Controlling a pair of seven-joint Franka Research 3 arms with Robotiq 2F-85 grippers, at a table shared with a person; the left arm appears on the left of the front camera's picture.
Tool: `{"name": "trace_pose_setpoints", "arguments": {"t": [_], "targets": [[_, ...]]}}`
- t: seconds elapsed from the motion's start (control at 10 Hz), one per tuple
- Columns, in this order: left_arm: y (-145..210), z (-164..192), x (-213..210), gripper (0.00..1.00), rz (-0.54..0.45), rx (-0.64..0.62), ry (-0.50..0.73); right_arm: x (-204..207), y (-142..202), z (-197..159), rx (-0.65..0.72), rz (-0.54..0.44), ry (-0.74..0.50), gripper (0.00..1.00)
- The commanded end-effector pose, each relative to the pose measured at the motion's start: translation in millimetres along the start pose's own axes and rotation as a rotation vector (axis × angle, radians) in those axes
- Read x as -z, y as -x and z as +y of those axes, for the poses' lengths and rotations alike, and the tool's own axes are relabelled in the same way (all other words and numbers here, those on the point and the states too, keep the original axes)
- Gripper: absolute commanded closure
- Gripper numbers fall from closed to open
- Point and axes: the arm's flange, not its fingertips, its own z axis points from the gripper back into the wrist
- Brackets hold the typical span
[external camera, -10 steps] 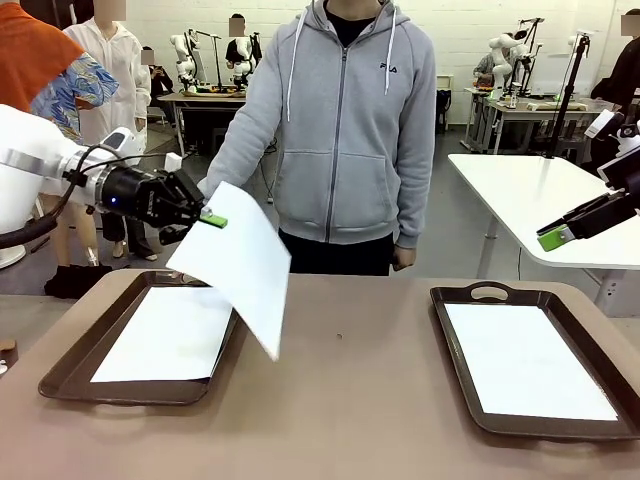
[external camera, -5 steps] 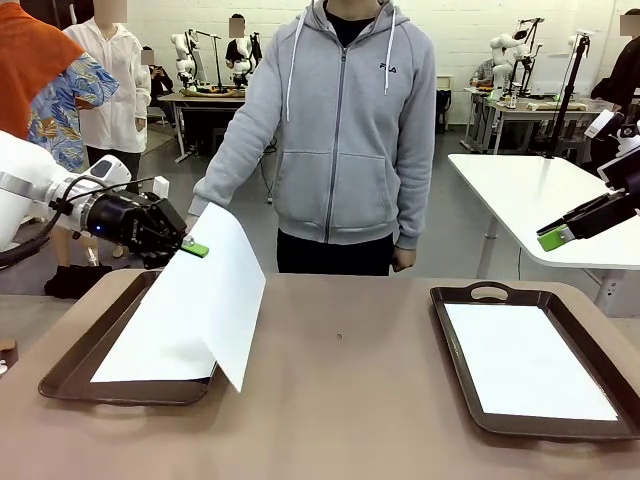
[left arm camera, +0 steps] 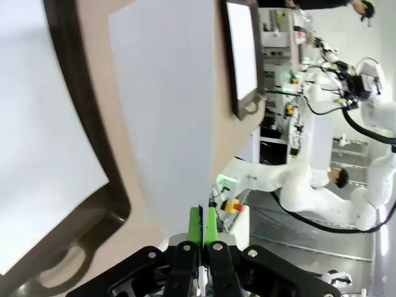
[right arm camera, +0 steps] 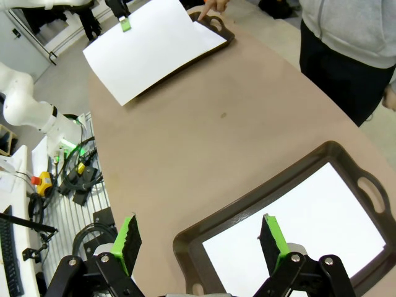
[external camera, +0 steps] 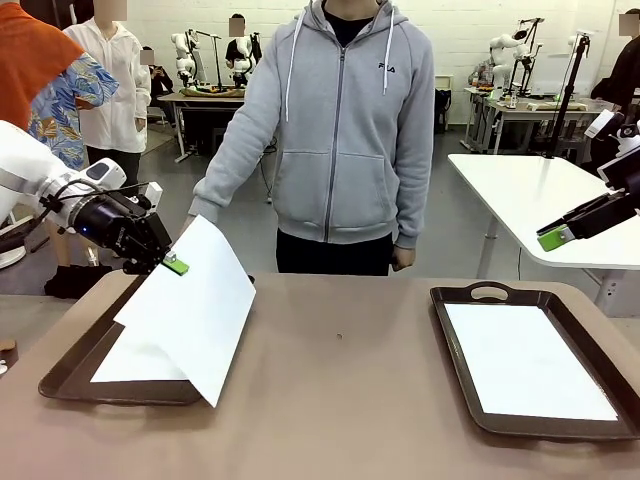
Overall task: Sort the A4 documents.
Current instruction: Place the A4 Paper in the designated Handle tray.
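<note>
**Item 1: held A4 sheet** (external camera: 195, 305). White, unprinted, hanging tilted at left centre of the front view, its lower corner reaching down past the near right corner of the left tray. It is pinched at the middle of one edge only, which is why it droops and slants instead of lying flat. In the right wrist view it sits in the upper left of the frame, above that tray.

**Item 2: left gripper** (external camera: 172, 264). At the left of the front view, green pads clamped tight on the middle of the sheet's edge. The left wrist view shows the two pads (left arm camera: 195, 224) pressed together at bottom centre with the paper edge between them. Judged to be carrying the sheet to the left tray for release.

**Item 3: left tray** (external camera: 70, 372). Dark brown, handled, lower left of the front view. A second A4 sheet (external camera: 135, 360) lies flat inside it, partly covered by the held one.

**Item 4: right tray** (external camera: 455, 350). Dark brown, handled, lower right of the front view. One A4 sheet (external camera: 525, 360) lies flat inside, square to the rim; judged already sorted.

**Item 5: right gripper** (external camera: 557, 236). At the right edge of the front view, raised above and beyond the right tray. Claw spread wide and empty in its own wrist view, looking down over the tray; judged parked clear.

**Item 6: person** (external camera: 335, 140). Grey hooded jacket, standing at the far side of the table (external camera: 340, 400), upper centre. One hand (right arm camera: 213, 6) is near the left tray's far handle.
</note>
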Motion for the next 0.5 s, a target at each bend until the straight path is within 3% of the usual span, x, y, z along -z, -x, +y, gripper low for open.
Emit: {"name": "trace_pose_setpoints", "arguments": {"t": [0.0, 0.4], "targets": [[-11, 8, -1, 0.99, -0.039, -0.001, -0.085, 0, 0, 1, -0.003, -0.002, -0.004, 0.0], [-21, 35, -6, 0.99, -0.089, -0.07, -0.209, 0, 0, 1, -0.003, -0.002, -0.004, 0.0]]}}
